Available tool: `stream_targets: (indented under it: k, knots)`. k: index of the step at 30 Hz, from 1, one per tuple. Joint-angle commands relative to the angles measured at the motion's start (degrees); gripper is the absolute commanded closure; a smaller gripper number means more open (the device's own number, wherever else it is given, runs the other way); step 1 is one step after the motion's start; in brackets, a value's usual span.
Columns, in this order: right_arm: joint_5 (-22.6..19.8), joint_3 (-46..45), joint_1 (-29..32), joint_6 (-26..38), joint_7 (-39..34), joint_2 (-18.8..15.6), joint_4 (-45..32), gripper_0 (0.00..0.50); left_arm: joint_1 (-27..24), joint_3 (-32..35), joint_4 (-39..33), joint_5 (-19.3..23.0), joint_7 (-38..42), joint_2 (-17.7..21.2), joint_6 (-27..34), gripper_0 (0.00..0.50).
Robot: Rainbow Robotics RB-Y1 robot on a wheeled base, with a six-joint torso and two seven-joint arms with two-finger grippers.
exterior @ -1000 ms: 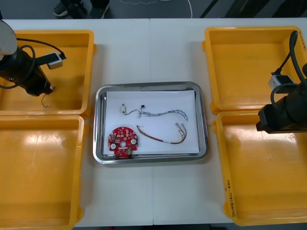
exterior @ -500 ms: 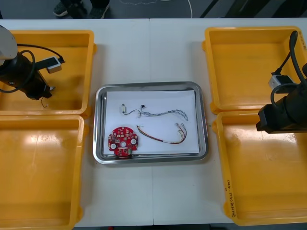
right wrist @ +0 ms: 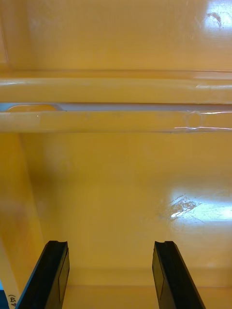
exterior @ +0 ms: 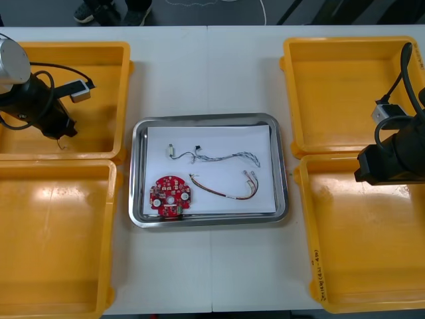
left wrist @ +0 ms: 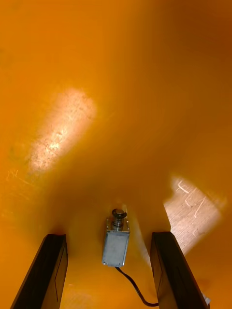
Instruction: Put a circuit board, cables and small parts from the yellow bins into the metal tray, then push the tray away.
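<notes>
Left gripper (left wrist: 108, 235), jaws apart, hangs in the far-left corner bin (exterior: 66, 47). Your tray (exterior: 209, 118), mid-worktop, holds 1 board (exterior: 170, 196), 2 cables (exterior: 229, 157), 1 part (exterior: 171, 151); a second part (left wrist: 116, 246) between those jaws and the push remain. Right gripper (right wrist: 110, 244) idles spread, right edge.

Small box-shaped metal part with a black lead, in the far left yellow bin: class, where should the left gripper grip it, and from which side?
Probably by the long flat sides of the small box-shaped metal part, coming down from above. It lies lengthwise inside the open left gripper, round plunger ahead, black lead trailing back, so both ends stay clear.
</notes>
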Motion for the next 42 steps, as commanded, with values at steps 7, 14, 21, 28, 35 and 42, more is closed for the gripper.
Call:
stream_targets:
  k: [7, 14, 21, 28, 35, 42]
  knots:
    - [0.3, -1.6, 0.4, 0.2, -2.5, 0.0, -1.6, 0.0, -2.8, -0.5, -0.4, -1.0, -2.0, -1.6, -1.0, 0.346]
    - [0.3, -1.6, 0.4, 0.2, -2.5, 0.0, -1.6, 0.0, -2.8, -0.5, -0.4, -1.1, -2.0, -1.6, -1.0, 0.5]
    - [0.3, -1.6, 0.4, 0.2, -2.5, 0.0, -1.6, 0.0, -4.0, 2.3, -0.6, -1.2, -0.5, -1.6, 1.3, 0.5]
    - [0.3, -1.6, 0.4, 0.2, -2.5, 0.0, -1.6, 0.0, -4.8, 6.5, -6.7, -1.5, 7.3, -0.9, 9.4, 0.5]
    - [0.3, -1.6, 0.4, 0.2, -2.5, 0.0, -1.6, 0.0, -4.8, 6.5, -17.2, -1.5, 18.5, 0.3, 19.2, 0.5]
    - [0.3, -1.6, 0.4, 0.2, -2.5, 0.0, -1.6, 0.0, -4.8, 6.3, -25.5, -0.8, 30.8, 0.3, 26.9, 0.5]
